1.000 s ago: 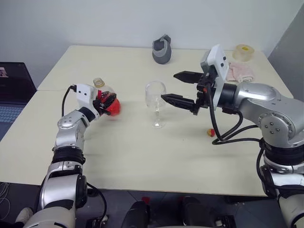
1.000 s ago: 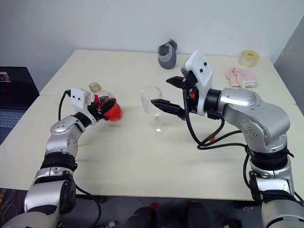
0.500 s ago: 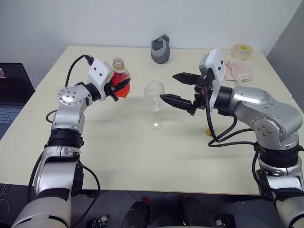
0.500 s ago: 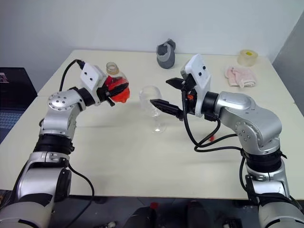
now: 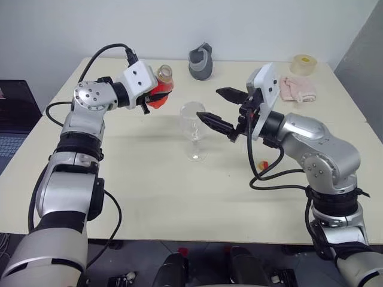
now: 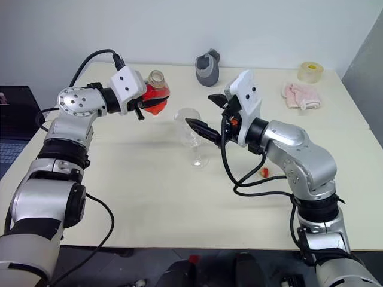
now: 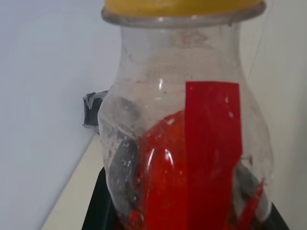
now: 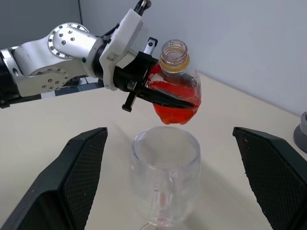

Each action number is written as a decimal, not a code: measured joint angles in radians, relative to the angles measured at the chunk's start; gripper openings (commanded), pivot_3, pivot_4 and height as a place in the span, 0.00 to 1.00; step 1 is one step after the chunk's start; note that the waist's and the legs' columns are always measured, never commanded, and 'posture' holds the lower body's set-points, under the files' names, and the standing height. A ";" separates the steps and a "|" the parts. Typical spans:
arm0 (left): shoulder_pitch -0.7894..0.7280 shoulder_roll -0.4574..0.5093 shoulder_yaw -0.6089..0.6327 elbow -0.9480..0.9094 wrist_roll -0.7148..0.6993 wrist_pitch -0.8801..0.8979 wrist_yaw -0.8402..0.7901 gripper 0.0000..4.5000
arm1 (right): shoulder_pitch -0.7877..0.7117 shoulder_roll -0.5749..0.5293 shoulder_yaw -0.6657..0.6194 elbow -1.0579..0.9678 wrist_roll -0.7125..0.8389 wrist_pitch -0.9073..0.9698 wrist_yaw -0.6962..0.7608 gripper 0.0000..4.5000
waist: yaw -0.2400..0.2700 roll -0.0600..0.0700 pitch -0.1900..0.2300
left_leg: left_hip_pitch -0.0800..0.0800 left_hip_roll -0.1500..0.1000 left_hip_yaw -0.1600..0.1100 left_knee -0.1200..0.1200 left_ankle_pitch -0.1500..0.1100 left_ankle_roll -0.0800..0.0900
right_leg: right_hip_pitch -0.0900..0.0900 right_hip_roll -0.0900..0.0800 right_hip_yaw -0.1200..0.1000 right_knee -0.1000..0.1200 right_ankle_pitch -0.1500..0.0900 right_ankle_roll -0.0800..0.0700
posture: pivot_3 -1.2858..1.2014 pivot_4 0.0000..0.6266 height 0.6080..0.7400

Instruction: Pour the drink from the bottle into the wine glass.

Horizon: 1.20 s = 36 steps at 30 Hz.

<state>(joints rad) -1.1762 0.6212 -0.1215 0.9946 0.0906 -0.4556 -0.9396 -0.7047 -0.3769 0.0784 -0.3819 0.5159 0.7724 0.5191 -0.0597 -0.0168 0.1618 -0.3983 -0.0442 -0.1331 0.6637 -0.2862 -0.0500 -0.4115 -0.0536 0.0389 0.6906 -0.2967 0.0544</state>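
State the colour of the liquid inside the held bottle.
Bright red-orange, translucent, seen through the clear bottle. The right wrist view shows it best.

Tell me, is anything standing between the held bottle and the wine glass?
Nothing visible does. The bottle, held by the left end effector, hangs uncapped just behind the wine glass. The right end effector flanks the glass with open fingers, not touching it.

Pale cream rectangular table (image 5: 149,197). Near centre: clear stemmed wine glass (image 5: 193,128), upright. Far edge: grey cup-like object (image 5: 202,61). Far right corner: yellowish tape roll (image 5: 305,64), pink cloth (image 5: 295,88). Right side: small red-yellow object (image 5: 262,165).
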 measured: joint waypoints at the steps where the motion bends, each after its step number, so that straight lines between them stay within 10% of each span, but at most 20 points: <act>1: -0.008 -0.002 -0.002 0.014 0.009 -0.013 -0.003 0.27 | 0.017 0.004 0.004 0.000 -0.012 -0.017 0.000 1.00 | -0.001 0.000 0.000 | 0.000 0.000 0.000 0.000 0.000 0.000 | 0.000 0.000 0.000 0.000 0.000 0.000 | 0.52 0.24 1.00; 36: -0.150 0.024 -0.161 0.202 0.331 -0.396 0.209 0.27 | 0.078 0.009 0.024 0.011 -0.065 -0.108 0.011 1.00 | -0.022 0.000 0.000 | 0.000 -0.001 0.000 0.001 0.000 0.000 | -0.002 0.000 0.000 0.005 0.000 0.000 | 0.52 0.24 1.00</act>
<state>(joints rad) -1.3259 0.6451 -0.2825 1.1968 0.4219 -0.8518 -0.7306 -0.6270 -0.3679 0.1019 -0.3710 0.4510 0.6644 0.5306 -0.0814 -0.0171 0.1619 -0.3986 -0.0448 -0.1329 0.6643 -0.2861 -0.0499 -0.4138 -0.0532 0.0391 0.6957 -0.2968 0.0545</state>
